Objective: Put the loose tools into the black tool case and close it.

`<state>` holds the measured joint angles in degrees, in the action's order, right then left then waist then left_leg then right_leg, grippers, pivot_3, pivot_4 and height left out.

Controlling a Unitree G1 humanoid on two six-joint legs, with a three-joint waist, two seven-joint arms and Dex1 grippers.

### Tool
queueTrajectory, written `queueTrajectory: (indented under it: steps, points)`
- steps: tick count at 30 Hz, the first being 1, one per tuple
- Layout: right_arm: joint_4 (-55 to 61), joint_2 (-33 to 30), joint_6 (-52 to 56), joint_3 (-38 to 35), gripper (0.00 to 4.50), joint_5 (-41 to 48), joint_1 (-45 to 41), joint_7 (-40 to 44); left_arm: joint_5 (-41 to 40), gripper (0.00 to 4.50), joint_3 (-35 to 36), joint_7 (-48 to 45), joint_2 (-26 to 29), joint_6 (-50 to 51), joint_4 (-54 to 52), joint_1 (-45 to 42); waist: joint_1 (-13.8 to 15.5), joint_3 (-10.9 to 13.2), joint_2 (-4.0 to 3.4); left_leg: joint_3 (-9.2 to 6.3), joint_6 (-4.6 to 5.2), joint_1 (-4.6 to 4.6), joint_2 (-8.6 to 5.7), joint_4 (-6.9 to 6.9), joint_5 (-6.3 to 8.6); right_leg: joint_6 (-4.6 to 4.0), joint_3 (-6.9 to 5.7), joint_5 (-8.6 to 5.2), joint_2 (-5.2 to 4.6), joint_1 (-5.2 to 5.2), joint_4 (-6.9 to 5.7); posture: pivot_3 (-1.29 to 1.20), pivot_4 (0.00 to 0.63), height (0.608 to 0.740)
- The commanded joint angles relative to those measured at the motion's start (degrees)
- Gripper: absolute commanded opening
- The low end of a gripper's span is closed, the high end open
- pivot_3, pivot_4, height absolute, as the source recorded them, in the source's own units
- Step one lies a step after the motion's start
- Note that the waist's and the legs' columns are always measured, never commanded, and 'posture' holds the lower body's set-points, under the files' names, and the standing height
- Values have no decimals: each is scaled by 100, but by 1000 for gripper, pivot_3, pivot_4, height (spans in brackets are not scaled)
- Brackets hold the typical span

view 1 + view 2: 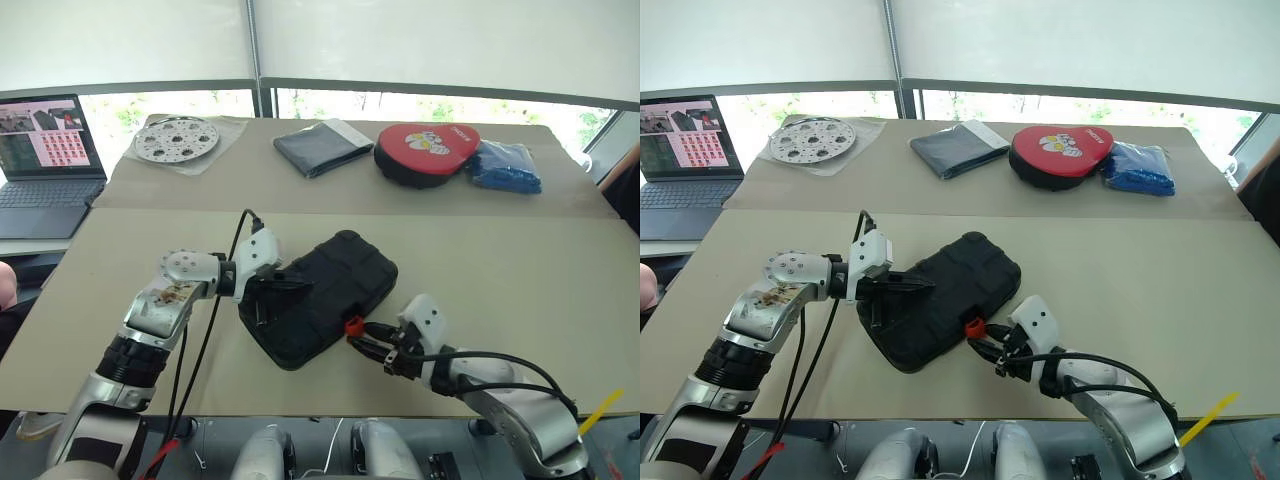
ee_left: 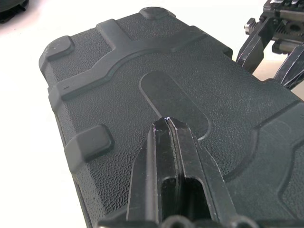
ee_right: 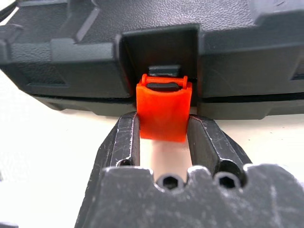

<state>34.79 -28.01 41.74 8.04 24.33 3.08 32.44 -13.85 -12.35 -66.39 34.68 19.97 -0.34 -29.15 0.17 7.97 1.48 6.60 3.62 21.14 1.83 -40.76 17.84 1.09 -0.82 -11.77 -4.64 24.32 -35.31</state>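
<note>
The black tool case (image 1: 330, 290) lies shut on the tan table, slanted, its textured lid up. My left gripper (image 1: 290, 284) is shut, and its joined fingertips (image 2: 167, 119) rest on the lid (image 2: 142, 71) near its middle. At the case's near edge sits the small orange latch (image 3: 164, 111). My right gripper (image 1: 358, 343) reaches in low from the right and is shut on that latch, one finger against each side. The loose tools are out of view.
Along the far side of the table lie a white perforated disc (image 1: 176, 138), a dark grey folded pouch (image 1: 322, 146), a red round pad (image 1: 427, 152) and a blue bag (image 1: 507, 166). An open laptop (image 1: 45, 160) stands at the left. The table's front edge runs just below the case.
</note>
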Motion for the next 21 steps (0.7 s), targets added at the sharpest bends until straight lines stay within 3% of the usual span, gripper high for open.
queueTrajectory:
  steps: [1,11,21]
  points:
    - [422,10,-516,-306,1244,165,-58,159,196,0,-216,-3,62,115,203,171,0,0,0,0,0,0,0,0,0,0,0,0,0,0,0,0,150,740]
    - [270,-147,-928,-185,1244,-11,89,453,196,0,-197,-9,90,136,172,207,3,0,0,0,1,0,0,0,0,0,0,0,0,1,1,0,150,740]
    - [188,-59,-408,-191,1244,105,36,119,374,0,-493,-6,112,241,17,277,-12,-3,-3,0,1,-2,3,3,1,-1,1,-1,1,-1,2,0,150,740]
